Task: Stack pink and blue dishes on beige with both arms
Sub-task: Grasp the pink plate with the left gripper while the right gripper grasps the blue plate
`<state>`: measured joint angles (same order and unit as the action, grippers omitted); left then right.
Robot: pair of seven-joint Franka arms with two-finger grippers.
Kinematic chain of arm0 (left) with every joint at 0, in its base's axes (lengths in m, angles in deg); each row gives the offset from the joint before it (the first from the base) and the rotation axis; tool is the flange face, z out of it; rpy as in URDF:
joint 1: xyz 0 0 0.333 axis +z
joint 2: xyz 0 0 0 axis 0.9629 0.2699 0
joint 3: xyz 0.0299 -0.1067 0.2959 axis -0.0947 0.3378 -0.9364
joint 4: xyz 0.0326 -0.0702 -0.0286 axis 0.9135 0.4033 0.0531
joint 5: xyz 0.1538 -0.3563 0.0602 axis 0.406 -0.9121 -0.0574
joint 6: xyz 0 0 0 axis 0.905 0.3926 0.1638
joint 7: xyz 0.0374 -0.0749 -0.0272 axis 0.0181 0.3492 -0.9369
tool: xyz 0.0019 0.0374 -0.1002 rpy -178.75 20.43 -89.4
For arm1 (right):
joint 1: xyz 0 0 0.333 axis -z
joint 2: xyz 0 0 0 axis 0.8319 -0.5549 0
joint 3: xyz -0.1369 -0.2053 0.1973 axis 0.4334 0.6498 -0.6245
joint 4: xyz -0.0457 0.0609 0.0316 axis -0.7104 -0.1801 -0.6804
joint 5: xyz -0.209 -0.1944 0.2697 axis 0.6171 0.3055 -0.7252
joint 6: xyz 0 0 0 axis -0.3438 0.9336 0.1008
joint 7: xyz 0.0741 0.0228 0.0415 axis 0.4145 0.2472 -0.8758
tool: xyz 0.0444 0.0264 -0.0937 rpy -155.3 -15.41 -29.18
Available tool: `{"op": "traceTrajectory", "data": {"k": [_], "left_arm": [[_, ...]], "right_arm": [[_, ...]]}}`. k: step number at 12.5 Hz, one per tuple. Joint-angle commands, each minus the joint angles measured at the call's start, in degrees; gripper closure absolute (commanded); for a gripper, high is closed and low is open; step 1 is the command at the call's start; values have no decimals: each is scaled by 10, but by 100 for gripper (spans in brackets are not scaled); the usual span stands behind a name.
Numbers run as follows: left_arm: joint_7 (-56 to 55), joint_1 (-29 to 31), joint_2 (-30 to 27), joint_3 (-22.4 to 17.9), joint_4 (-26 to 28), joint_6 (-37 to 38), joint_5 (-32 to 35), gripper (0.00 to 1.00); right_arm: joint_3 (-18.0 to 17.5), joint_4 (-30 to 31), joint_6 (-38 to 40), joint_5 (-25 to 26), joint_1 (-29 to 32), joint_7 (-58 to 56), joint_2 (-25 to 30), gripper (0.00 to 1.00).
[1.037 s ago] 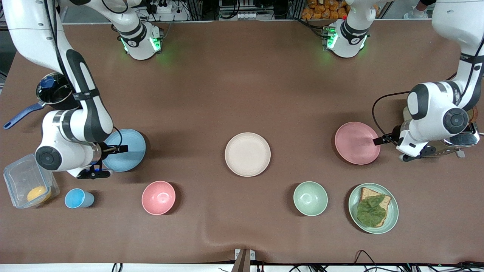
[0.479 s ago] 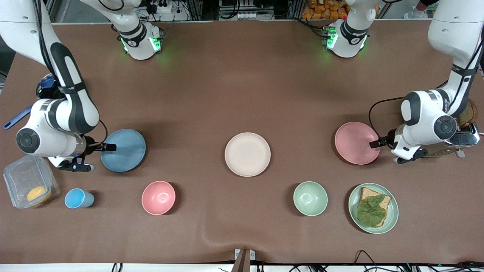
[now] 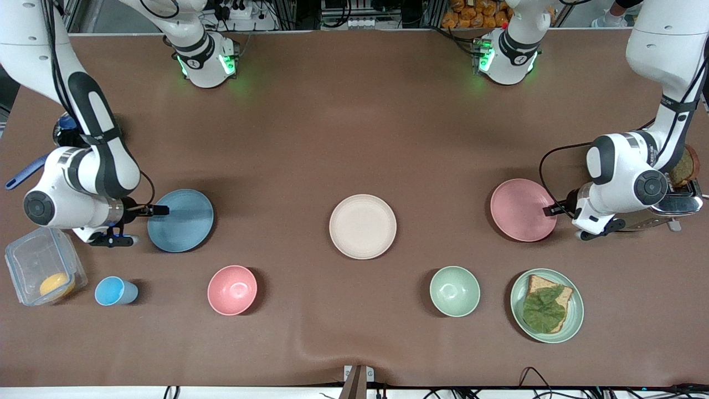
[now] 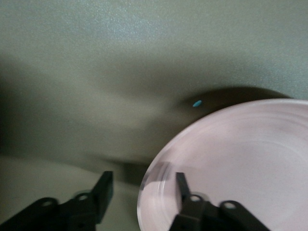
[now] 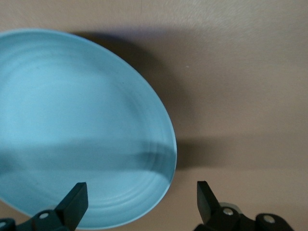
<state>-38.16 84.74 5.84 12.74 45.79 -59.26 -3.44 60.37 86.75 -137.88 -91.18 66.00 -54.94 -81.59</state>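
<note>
Right gripper (image 3: 158, 210): low at the rim of the blue plate (image 3: 181, 220) toward the right arm's end of the table; fingers spread wide astride the rim, holding nothing, likely set for an edge pinch.
Blue plate: flat, round, matte, shallow rim.
Beige plate (image 3: 363, 226): mid-table between the two, bare, same form; the stack's base.
Pink plate (image 3: 522, 209): toward the left arm's end, same form.
Left gripper (image 3: 553, 210): at the pink rim, one finger over the plate and one outside it, parted, nothing gripped.
</note>
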Motion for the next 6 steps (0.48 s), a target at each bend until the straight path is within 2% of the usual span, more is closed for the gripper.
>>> {"op": "traceTrajectory", "data": {"k": [1, 2, 3, 4, 6], "left_arm": [[6, 2, 0, 4, 1, -7, -11, 100], [6, 1, -4, 5, 1, -7, -11, 100], [6, 0, -9, 5, -3, -3, -11, 100], [6, 2, -16, 15, -7, -1, -13, 100], [8, 10, -17, 54, -42, 23, -54, 100]], "right_arm": [[-9, 0, -19, -12, 24, -43, -25, 0], [-9, 0, -26, -12, 29, -51, -30, 3], [-9, 0, -27, -12, 30, -60, -32, 53], [-9, 0, -27, -13, 28, -60, -32, 100], [-9, -6, -24, -22, 29, -65, -32, 100]]}}
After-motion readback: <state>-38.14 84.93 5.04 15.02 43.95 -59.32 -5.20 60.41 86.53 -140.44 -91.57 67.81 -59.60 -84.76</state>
